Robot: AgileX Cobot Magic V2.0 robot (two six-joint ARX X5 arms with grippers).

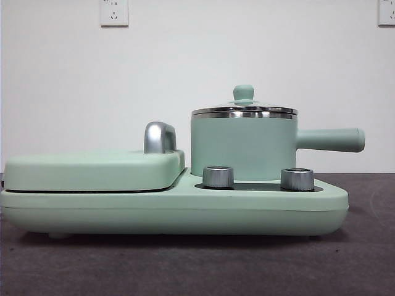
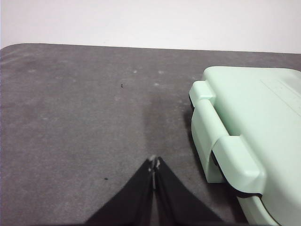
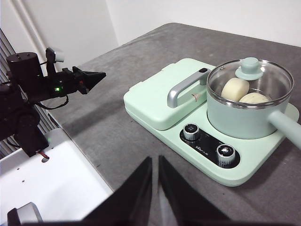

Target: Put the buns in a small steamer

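Keeping both arms back looks wisest: our left gripper (image 2: pixel 154 165) is clenched empty over bare table (image 2: pixel 84 117), our right gripper (image 3: pixel 155 165) nearly shut, empty. Both buns (image 3: pixel 235 88) already sit inside the small steamer (image 3: pixel 249 113), beneath its lid (image 3: pixel 250 70).

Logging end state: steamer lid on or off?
On. The glass lid sits on the small steamer rim, both buns visible underneath.
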